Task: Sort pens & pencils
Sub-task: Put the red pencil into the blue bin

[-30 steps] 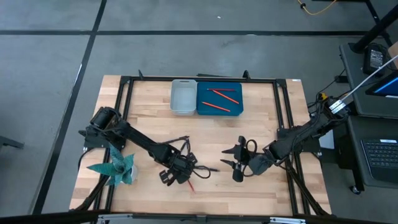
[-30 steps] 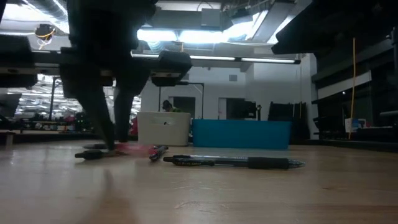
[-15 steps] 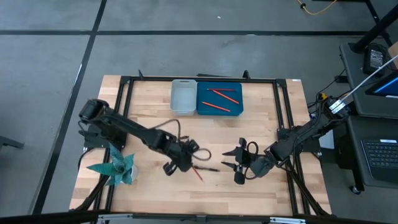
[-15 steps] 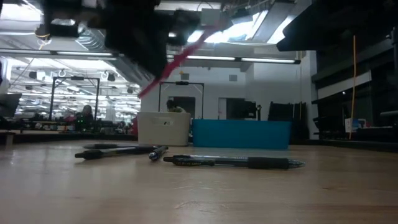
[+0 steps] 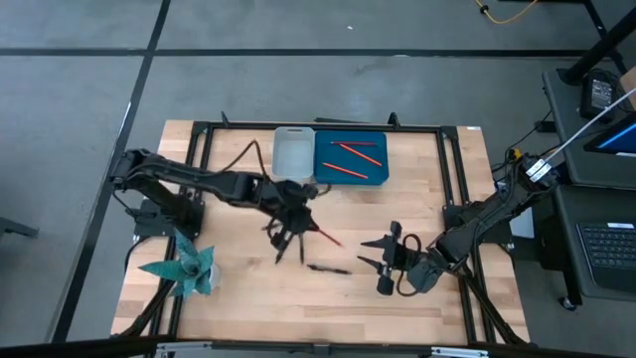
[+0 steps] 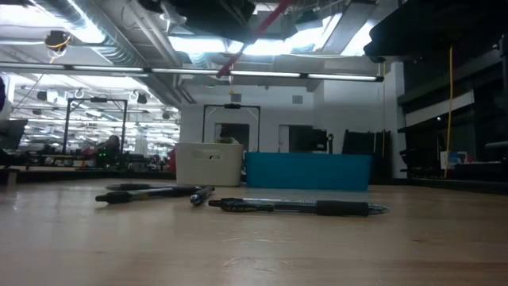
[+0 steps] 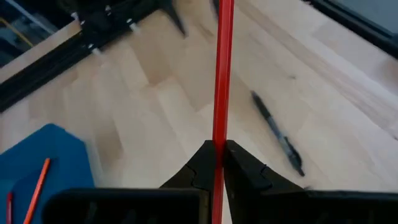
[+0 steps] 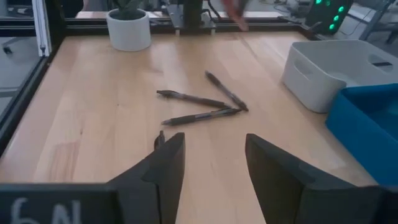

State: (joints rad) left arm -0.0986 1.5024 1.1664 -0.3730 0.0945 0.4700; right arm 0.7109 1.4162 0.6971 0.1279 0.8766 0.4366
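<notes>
Nearest the front edge of the wooden counter [image 5: 238, 298], a potted plant [image 5: 186, 268] stood at the left side, and the right claw [image 5: 385, 265] hung high at the right with its fingers apart and nothing between them. In its wrist view the bare counter showed through the gap, with three of the dark pens [image 8: 200, 107] lying beyond in a loose cluster, touching one another at one end.

In the high view a single pen [image 5: 328, 268] lay just left of the right claw, and the low view showed that one [image 6: 298, 207] flat on the wood, closest to the camera.

Farther in, the left claw [image 5: 301, 220] was raised above the middle of the counter, its fingers clamped on a red pencil [image 7: 221, 74]. The pencil ran straight out from between the fingertips, and in the high view its free end pointed toward the right claw.

At the far edge stood a white bin [image 5: 292, 156] and, touching its right side, a blue bin [image 5: 377, 175] holding three more pencils [image 5: 350, 159].
</notes>
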